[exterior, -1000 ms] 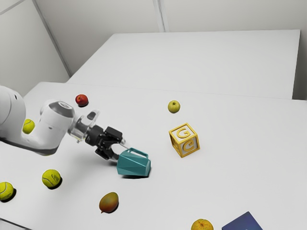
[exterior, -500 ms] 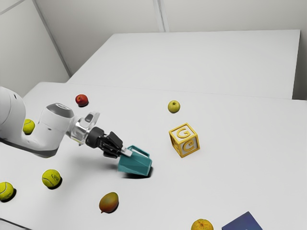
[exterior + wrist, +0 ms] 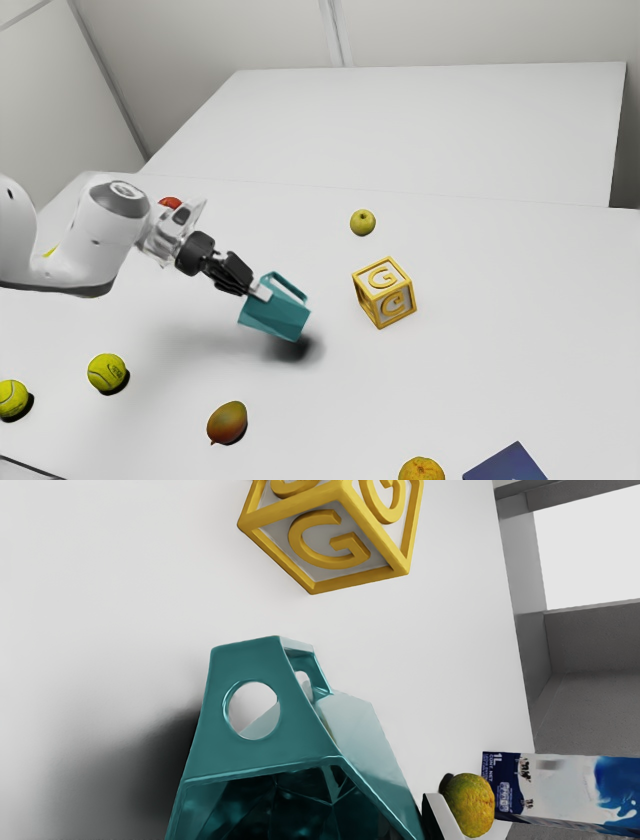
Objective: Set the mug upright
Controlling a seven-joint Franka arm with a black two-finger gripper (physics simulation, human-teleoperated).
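Observation:
The teal mug (image 3: 275, 316) is raised off the table in the exterior view, tilted, its handle on the upper side and its shadow below it. My gripper (image 3: 261, 291) is shut on it at its upper left part. In the wrist view the mug (image 3: 265, 750) turns its dark open mouth toward my hand. A pale fingertip of my gripper (image 3: 300, 825) lies against one side of the mug there; the other finger is hidden.
Beyond the mug stands a yellow letter block (image 3: 384, 293). A mango (image 3: 228, 422), tennis ball (image 3: 107, 372), green apple (image 3: 363, 222) and orange (image 3: 422, 470) lie around. A milk carton (image 3: 560, 790) is beside the orange.
My gripper has closed on the mug since the earliest picture. Mug and hand have risen together, opening a gap between the mug and its shadow, and the mug has tilted more.

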